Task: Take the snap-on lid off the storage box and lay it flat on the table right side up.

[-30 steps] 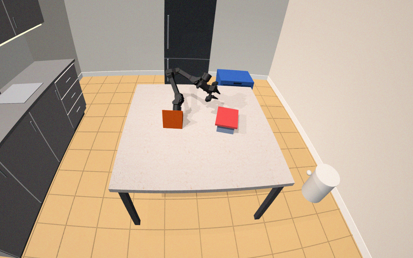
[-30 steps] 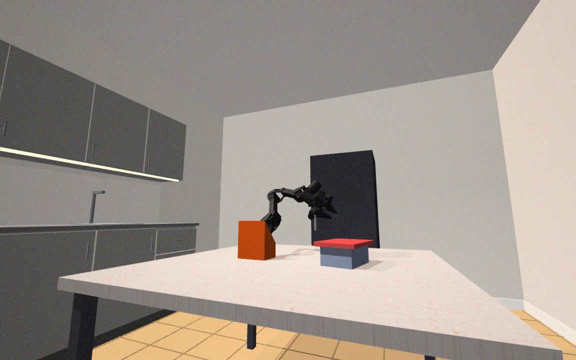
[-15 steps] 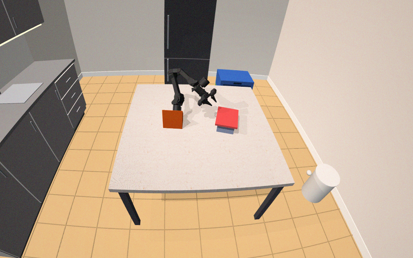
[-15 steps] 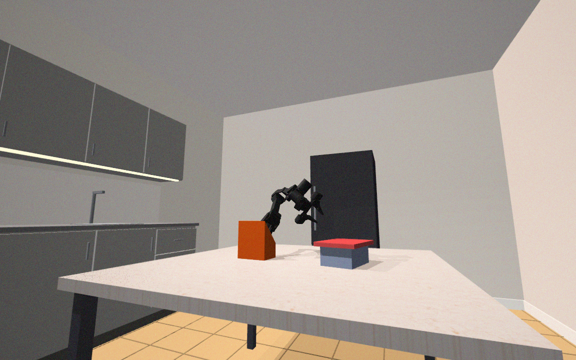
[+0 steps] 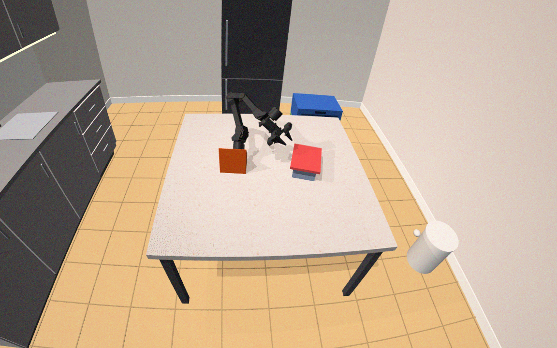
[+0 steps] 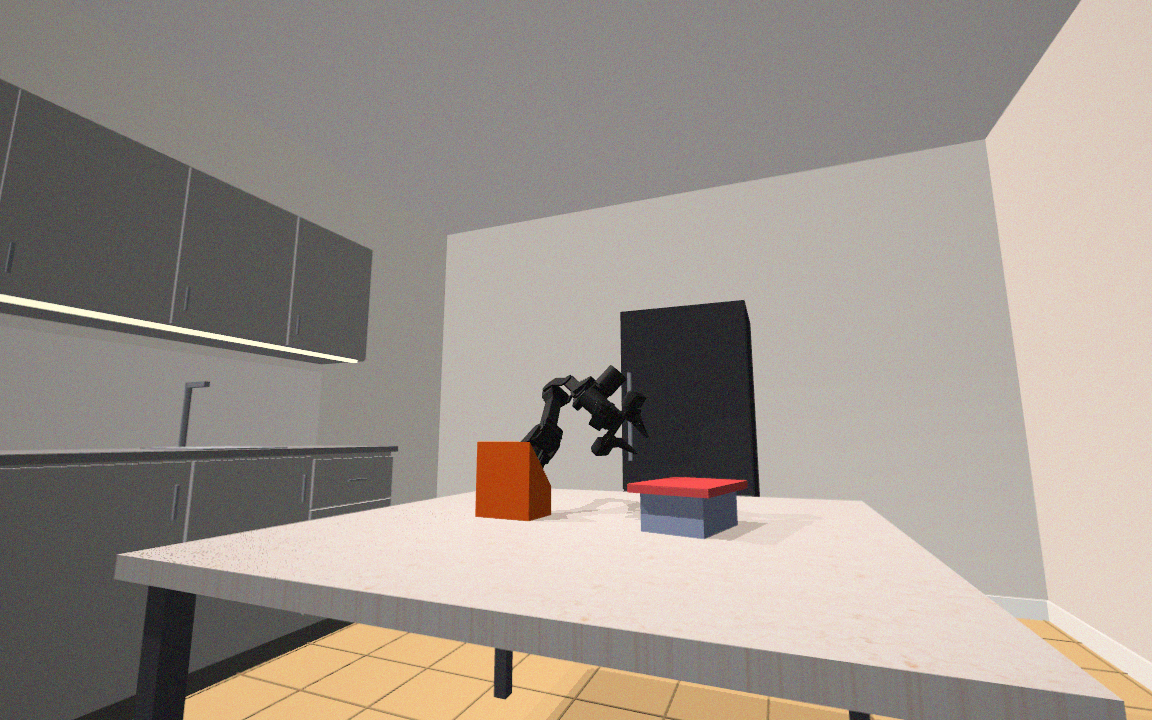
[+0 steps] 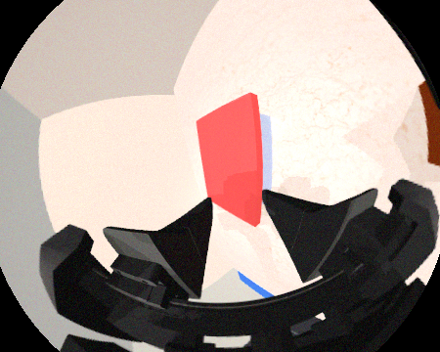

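Note:
The storage box (image 5: 303, 175) (image 6: 672, 519) (image 7: 267, 156) is blue-grey and stands on the table (image 5: 250, 216) (image 6: 562, 573) (image 7: 318, 88), right of the arm. The red square lid (image 5: 306, 158) (image 6: 687, 485) (image 7: 232, 152) lies level on top of it and overhangs its sides. My gripper (image 5: 288, 142) (image 6: 641, 444) (image 7: 238, 198) is open with nothing between its fingers. It is above the table, higher than the lid and just behind and left of it in the top and exterior views, tilted downward. The lid hides most of the box in the top view and the wrist view.
An orange block (image 5: 232, 161) (image 6: 502, 480) (image 7: 437, 132) stands on the table in front of the arm's base, left of the box. A blue cabinet (image 5: 317, 102) is behind the table's far edge. A white cylinder (image 5: 432, 248) is beyond the table's right edge.

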Controlling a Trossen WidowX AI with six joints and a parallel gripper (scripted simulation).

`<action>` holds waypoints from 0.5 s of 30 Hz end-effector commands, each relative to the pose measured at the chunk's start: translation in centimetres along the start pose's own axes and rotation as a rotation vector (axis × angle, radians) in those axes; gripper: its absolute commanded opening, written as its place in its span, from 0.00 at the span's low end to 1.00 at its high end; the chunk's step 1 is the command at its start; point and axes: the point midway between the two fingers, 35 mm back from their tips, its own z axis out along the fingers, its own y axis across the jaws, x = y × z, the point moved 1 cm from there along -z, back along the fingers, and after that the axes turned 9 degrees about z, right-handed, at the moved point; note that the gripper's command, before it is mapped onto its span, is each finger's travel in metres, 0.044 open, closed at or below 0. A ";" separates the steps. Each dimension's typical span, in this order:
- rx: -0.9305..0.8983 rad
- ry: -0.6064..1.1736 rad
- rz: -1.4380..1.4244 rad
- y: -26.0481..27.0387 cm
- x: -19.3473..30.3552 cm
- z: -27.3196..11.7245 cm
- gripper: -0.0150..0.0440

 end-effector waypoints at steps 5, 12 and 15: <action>0.020 -0.006 0.027 -3.8 -0.8 2.4 0.65; 0.021 -0.007 0.026 -3.7 -0.8 2.9 0.65; 0.021 -0.008 0.025 -3.6 -0.8 3.3 0.65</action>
